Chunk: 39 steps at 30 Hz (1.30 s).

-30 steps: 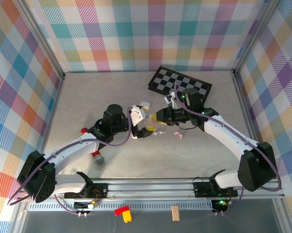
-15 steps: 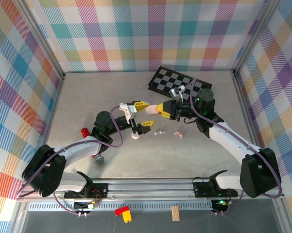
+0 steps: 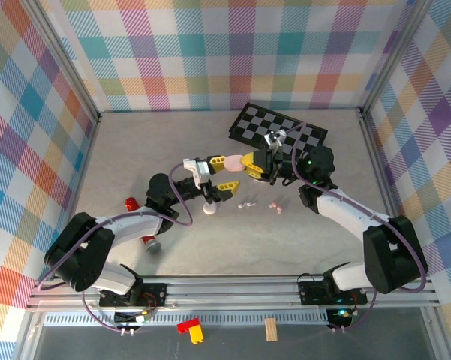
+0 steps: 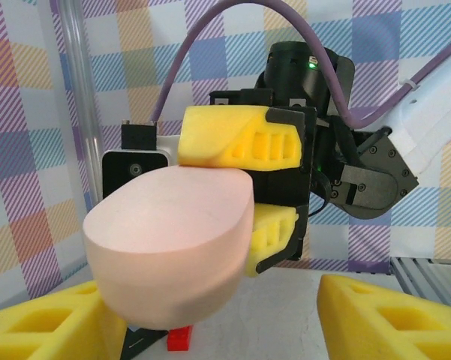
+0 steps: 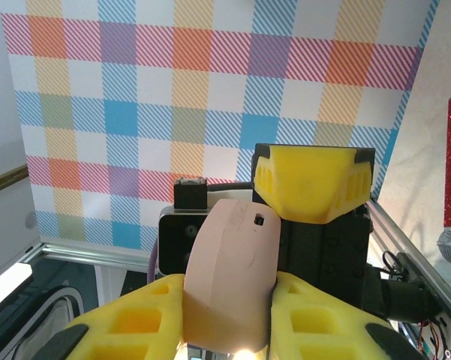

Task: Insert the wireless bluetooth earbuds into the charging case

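A pale pink charging case (image 3: 231,163) hangs above the table, lid closed, with my right gripper (image 3: 251,166) shut on it. In the right wrist view the case (image 5: 229,281) stands upright between my yellow pads. My left gripper (image 3: 221,175) faces it with its fingers either side of the case (image 4: 169,251). Those fingers (image 4: 394,319) stand apart, with a gap showing on the right side. Tiny pale earbuds (image 3: 248,203) lie on the table below, and more earbuds (image 3: 276,207) lie just to the right.
A chessboard (image 3: 279,128) lies at the back. A small white object (image 3: 208,211) sits under the left gripper. A red-handled microphone lies at the left. A small red block (image 4: 181,339) lies on the table.
Both grippers rose higher and met in the air. The right one carried the pink case up, and the left fingers came around it and narrowed.
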Available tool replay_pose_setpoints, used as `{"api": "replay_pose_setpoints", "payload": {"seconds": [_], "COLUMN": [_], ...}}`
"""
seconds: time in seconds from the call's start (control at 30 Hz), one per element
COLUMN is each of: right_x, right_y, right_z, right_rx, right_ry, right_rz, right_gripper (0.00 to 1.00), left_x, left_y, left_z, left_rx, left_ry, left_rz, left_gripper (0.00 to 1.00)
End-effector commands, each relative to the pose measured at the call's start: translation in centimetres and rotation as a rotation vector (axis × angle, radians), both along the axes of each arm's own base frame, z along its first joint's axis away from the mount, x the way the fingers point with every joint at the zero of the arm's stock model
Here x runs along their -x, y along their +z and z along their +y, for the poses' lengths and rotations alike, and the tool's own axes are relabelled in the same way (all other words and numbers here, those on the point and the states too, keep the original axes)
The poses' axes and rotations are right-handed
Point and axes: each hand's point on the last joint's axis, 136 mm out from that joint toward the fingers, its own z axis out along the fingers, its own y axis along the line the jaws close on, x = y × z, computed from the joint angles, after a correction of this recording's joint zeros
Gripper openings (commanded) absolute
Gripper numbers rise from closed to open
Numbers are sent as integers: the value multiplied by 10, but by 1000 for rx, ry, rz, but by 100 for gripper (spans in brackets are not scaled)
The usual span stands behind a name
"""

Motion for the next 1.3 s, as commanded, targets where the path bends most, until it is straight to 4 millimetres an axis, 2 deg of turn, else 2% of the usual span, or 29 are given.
{"api": "replay_pose_setpoints", "payload": {"seconds": [0.0, 0.17, 0.53, 1.07, 1.27], "right_x": [4, 3, 6, 3, 2], "right_y": [17, 11, 10, 5, 1], "right_z": [-2, -2, -1, 0, 0], "right_rx": [-49, -29, 2, 21, 47], "right_ry": [-3, -4, 2, -1, -18], "right_rz": [-58, -42, -57, -46, -52], "right_gripper": [17, 17, 17, 18, 31], "left_x": [4, 2, 0, 3, 4], "left_y": [24, 26, 32, 31, 28], "left_z": [2, 1, -1, -2, -1], "left_rx": [50, 58, 74, 68, 59], "left_ry": [-20, -21, -23, -46, -39], "left_rz": [-77, -69, -54, -56, -60], "left_gripper": [62, 57, 54, 37, 35]}}
